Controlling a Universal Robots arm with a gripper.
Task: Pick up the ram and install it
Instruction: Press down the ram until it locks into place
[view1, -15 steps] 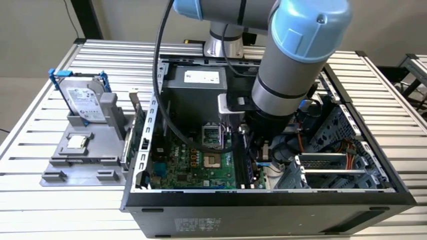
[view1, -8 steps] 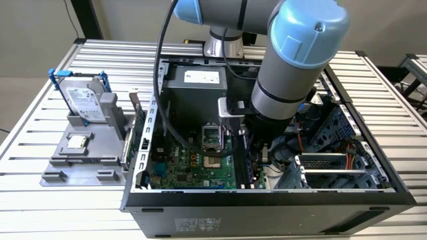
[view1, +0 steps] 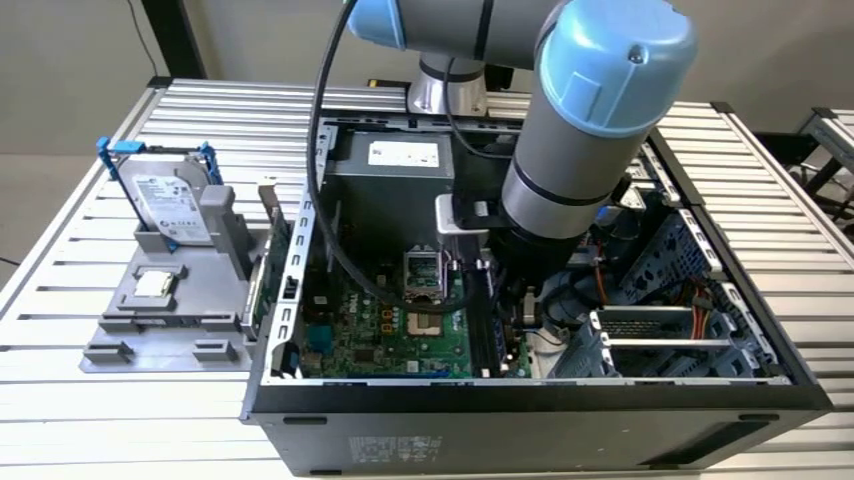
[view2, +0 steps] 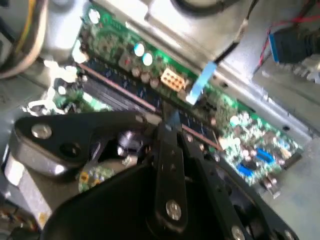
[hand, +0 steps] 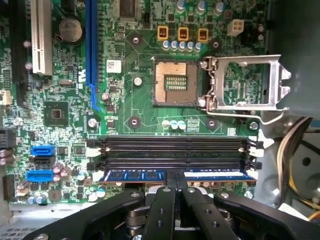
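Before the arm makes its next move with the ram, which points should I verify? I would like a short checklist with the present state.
1. Ram lies parallel to the empty memory slots, right beside them: ok.
2. Gripper sits at the middle of the ram's length: ok.
3. Ram fully seated: cannot tell.
4. End latch closed: cannot tell.
5. Empty memory slots free of obstacles: ok.

The grey-and-blue jointed robot arm (view1: 587, 130) reaches down into the open black metal computer case (view1: 534, 410). A silver hard drive in a blue bracket (view1: 167, 200) stands outside, towards the exterior view's left.
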